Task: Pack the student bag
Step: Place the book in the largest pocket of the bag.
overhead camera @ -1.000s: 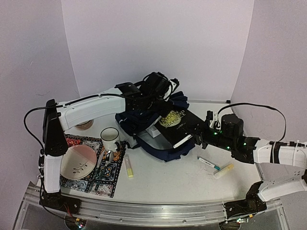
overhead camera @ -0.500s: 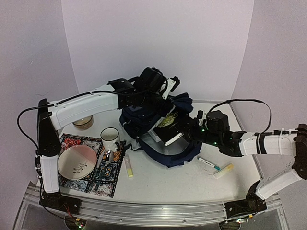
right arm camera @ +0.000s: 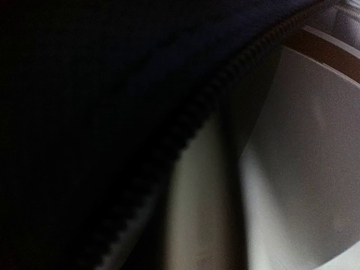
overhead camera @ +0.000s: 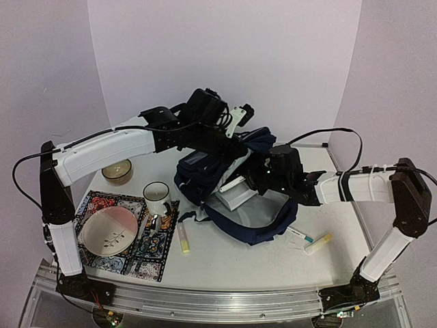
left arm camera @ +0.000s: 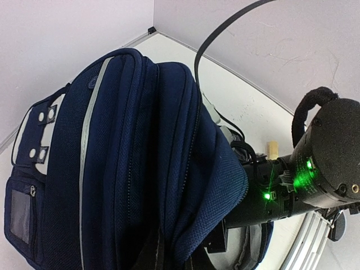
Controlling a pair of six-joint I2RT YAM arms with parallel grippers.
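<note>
The student bag [overhead camera: 205,174] is a dark navy backpack standing mid-table, its top flap lifted. My left gripper [overhead camera: 236,139] is shut on the top of that flap and holds it up. The left wrist view is filled by the bag [left arm camera: 129,157] with its white stripe trim; the fingertips there pinch the fabric at the bottom edge. My right gripper [overhead camera: 258,179] is pushed into the bag's open mouth, its fingers hidden. The right wrist view shows only dark fabric, a zipper edge [right arm camera: 225,79] and pale lining. A white book [overhead camera: 235,195] shows in the opening. The black book is hidden.
A white-teal marker [overhead camera: 298,234] and a yellow highlighter [overhead camera: 319,242] lie right of the bag. Another yellow highlighter [overhead camera: 183,239], a mug [overhead camera: 156,197], a plate [overhead camera: 108,231] on a patterned placemat [overhead camera: 140,258] and a bowl [overhead camera: 117,171] are at left.
</note>
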